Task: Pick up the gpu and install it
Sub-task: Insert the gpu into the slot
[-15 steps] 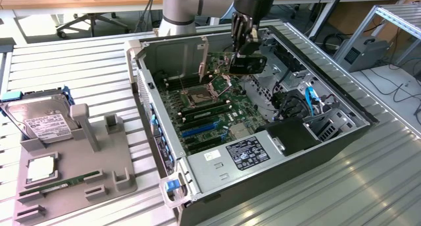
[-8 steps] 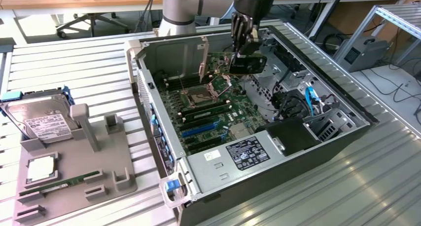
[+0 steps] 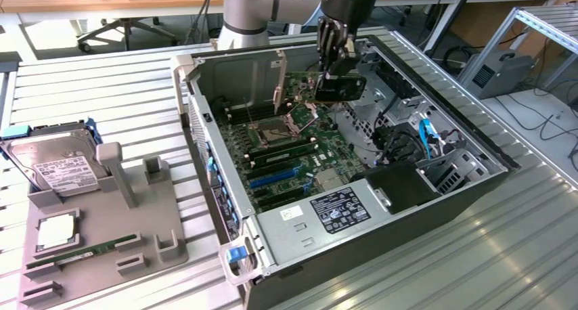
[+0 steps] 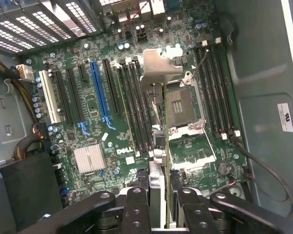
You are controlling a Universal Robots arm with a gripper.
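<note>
The gripper (image 3: pixel 331 70) is seen hanging over the open computer case (image 3: pixel 226 73), its fingers (image 4: pixel 136 204) clamped from both sides on the upper edge of the gpu (image 3: pixel 325 88). The card is held clear of the motherboard (image 3: pixel 289 158) and is not seated in any slot. In the wrist view the gripper (image 4: pixel 160 200) is looked along from behind. There the gpu (image 4: pixel 157 165) is seen edge-on, running straight out from between the fingers, with its metal end bracket (image 4: pixel 161 63) at the end farthest from the grip. Beneath the held card, the CPU socket (image 4: pixel 178 105) and the black memory slots (image 4: pixel 134 102) are noted, one to each side of the card's line. The blue expansion slot (image 4: pixel 100 92) is found further off to one side of the gripper, apart from the card, with a small finned heatsink (image 4: pixel 89 158) near it. The power supply (image 3: pixel 334 212) is seen at the end of the case away from the hand. Outside the case, well apart from the gripper, a grey parts tray (image 3: pixel 95 215) is recorded carrying a hard drive (image 3: pixel 54 164), a processor (image 3: pixel 56 232) and a RAM stick (image 3: pixel 81 251).
</note>
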